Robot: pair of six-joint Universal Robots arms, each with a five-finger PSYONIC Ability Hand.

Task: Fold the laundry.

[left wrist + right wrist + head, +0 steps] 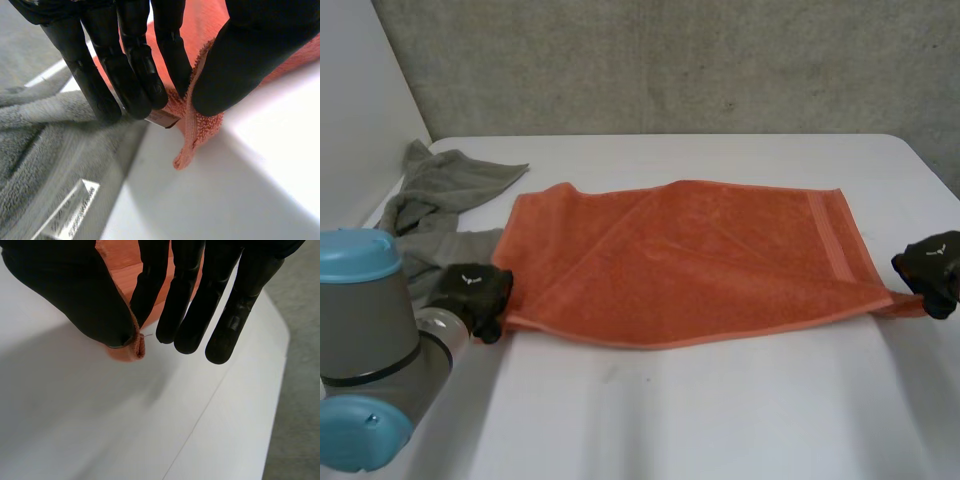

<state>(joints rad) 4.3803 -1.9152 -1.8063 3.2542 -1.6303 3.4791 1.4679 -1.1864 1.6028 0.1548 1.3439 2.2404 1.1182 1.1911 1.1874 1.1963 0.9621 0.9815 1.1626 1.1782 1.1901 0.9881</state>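
**Two robot hands pinch the near corners of an orange towel lying sideways on a white worktop**

The left hand [470,295] grips the near left corner of the orange towel [700,260]. In the left wrist view, the thumb and straight fingers are closed together with the fringed corner squeezed between them. A small tip of cloth hangs below the pinch, just above the worktop [720,400].

The right hand [932,268] grips the near right corner in the same way. In the right wrist view, the thumb presses the hemmed tip against the nearest finger. The other fingers hang straight beside it, close over the bare worktop.

Between the two hands the towel lies spread out, with its long axis running left to right across the worktop. Its near long edge stretches from one hand to the other. The near right corner is drawn out to a narrow point towards the right hand. A woven band runs along the short right end. A diagonal crease crosses the left half.

Behind the left hand and just beside the orange towel's left end, a grey towel [440,200] lies crumpled at the worktop's left edge. The left arm [370,340], grey with light-blue caps, stands in front of it. A rough grey wall [670,60] rises behind the worktop.
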